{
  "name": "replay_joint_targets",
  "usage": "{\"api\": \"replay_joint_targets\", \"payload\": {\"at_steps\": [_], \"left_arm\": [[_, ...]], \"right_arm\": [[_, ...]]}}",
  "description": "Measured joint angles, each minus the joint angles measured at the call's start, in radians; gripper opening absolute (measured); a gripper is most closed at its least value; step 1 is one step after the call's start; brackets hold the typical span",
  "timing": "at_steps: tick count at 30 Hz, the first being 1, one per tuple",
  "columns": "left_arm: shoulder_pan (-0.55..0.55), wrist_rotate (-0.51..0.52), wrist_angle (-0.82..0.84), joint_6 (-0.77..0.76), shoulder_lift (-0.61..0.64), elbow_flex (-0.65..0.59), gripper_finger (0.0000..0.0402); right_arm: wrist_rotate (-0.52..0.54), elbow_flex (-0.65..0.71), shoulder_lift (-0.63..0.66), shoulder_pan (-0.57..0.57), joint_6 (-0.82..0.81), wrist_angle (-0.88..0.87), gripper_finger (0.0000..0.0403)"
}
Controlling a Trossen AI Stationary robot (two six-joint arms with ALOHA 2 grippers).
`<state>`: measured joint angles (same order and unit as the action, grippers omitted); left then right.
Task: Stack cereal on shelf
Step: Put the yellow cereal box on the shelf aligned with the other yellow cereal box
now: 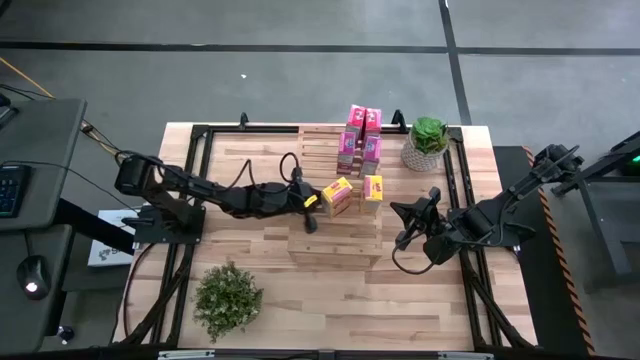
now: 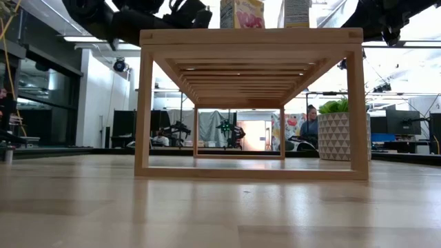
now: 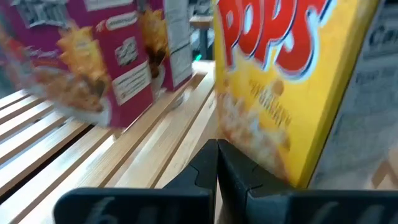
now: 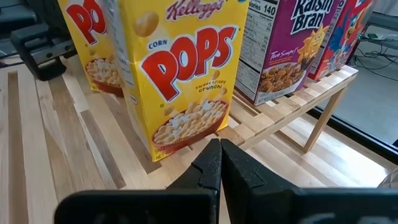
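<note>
The shelf (image 1: pixel 335 215), a pale slatted-wood rack, sits mid-table on the plank-topped table (image 1: pixel 430 300); everything below is placed rel. to it. Its near half is bare slats, with open room there. On its far half stand the boxes: two yellow cereal boxes (image 1: pixel 338 196) side by side about mid-shelf w/ a narrow gap between, and behind them a tight cluster of pink-magenta boxes (image 1: pixel 360 137) at the far edge. Low view: shelf is an open frame on legs, clear space under the top; box bottoms show above its top edge.

Left gripper (image 1: pixel 309 203) is over the shelf's left side, just beside the left yellow box, not gripping it; arm stretched near-flat across from the table's left edge, cable looped on it. Left wrist view: its fingers (image 3: pixel 202 171) are pressed together, holding nothing, yellow box face very close ahead, a magenta box further along the slats.

Right gripper (image 1: pixel 402 240) sits just off the shelf's right edge over bare table, arm bent low and coming in from the right. Right wrist view: fingers (image 4: pixel 210 163) closed tip to tip, empty, aimed at the other yellow box (image 4: pixel 180 74), which stands upright at the slat edge; magenta boxes (image 4: pixel 292 43) line up beyond it.

Potted plant (image 1: pixel 427 143) in a patterned pot is by the shelf's far-right corner; a leafy plant (image 1: pixel 227 298) is off its near-left corner, well apart. Boxes are glossy printed cardboard, rectangular.
</note>
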<state>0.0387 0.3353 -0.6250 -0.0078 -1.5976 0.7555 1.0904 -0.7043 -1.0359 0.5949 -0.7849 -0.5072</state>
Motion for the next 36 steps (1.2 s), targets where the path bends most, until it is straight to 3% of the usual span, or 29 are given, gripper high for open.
{"api": "replay_joint_targets", "payload": {"at_steps": [11, 22, 36], "left_arm": [[0.031, 0.035, 0.276, -0.043, 0.147, -0.002, 0.0], [0.056, 0.006, 0.253, -0.068, 0.146, -0.002, 0.0], [0.056, -0.175, 0.193, -0.112, 0.146, -0.002, 0.0]], "right_arm": [[0.0, 0.0, 0.0, 0.0, -0.001, 0.0, 0.0], [0.001, 0.0, 0.0, 0.0, -0.003, 0.004, 0.0], [0.002, 0.0, 0.0, 0.0, -0.003, 0.004, 0.0]]}}
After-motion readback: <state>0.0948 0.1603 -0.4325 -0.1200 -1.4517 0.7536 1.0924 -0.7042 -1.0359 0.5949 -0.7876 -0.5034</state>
